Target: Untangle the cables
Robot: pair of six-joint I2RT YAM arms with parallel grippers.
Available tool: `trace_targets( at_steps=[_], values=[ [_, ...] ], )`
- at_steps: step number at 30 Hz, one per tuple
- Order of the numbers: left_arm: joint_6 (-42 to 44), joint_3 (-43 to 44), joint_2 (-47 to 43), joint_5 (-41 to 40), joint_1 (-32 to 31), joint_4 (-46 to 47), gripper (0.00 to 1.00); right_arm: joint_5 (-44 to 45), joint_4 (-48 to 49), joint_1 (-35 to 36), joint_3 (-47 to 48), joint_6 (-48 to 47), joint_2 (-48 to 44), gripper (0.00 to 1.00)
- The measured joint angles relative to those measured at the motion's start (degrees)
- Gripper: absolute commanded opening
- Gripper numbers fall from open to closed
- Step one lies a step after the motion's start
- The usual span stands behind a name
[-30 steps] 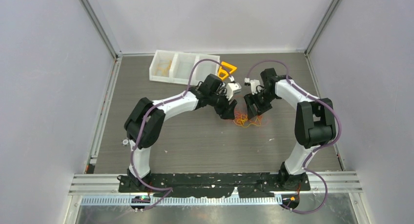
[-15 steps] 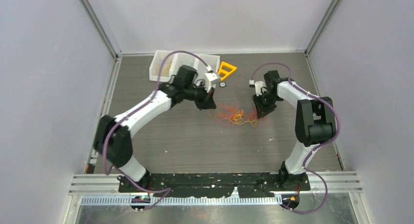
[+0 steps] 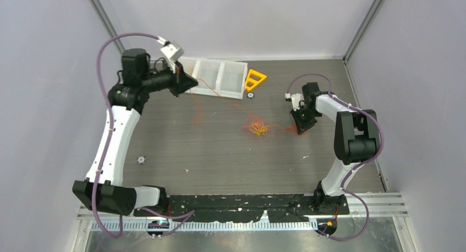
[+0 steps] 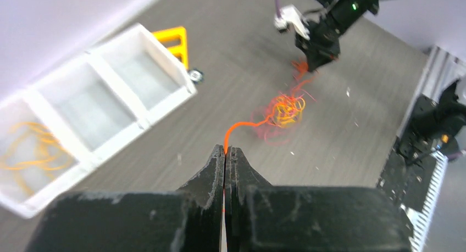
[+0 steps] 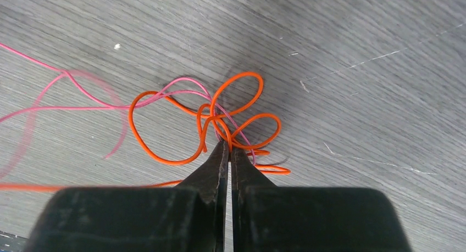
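With the left tool (image 4: pixel 225 151) pinched shut on one orange strand (image 4: pixel 237 124) near the white tray (image 4: pixel 170 105), the right tool (image 5: pixel 225 147) seemingly clamping orange loops (image 5: pixel 244 74) and the cables (image 3: pixel 256 127) clumped mid-tabletop (image 3: pixel 220 153), the pull-apart step probably next needs that strand drawn clear.

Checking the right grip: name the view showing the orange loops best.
Right wrist: the orange loops lie close and sharp, pinched at the jaws. Top external shows only a faint thread there; left wrist, a blurred orange smudge.
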Motion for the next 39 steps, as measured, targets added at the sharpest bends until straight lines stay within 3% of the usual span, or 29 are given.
trace_targets(
  at_steps=[7,14,21,32,39],
  values=[
    [-1.5,7.1,-3.3,2.6,9.0,-0.7,0.0,0.5,0.6,-2.1,-0.4,-2.5,-0.3,0.06],
    [-4.5,12.1,-3.2,4.1,11.7,0.0,0.0,1.8,1.1,-4.6,-0.7,-4.4,-0.7,0.1],
    [-10.3,12.9,-1.0,2.3,11.9,8.0,0.0,-1.8,-0.7,-5.0,-0.5,-4.9,-0.7,0.14],
    [-16.1,15.5,16.4,-2.5,10.9,23.6,0.0,-9.2,-6.1,-5.1,2.1,-3.9,-1.5,0.13],
    [-20.4,26.2,29.4,-4.2,10.4,32.1,0.0,-10.3,-7.4,-5.1,3.3,-3.5,-1.5,0.12]
  ],
)
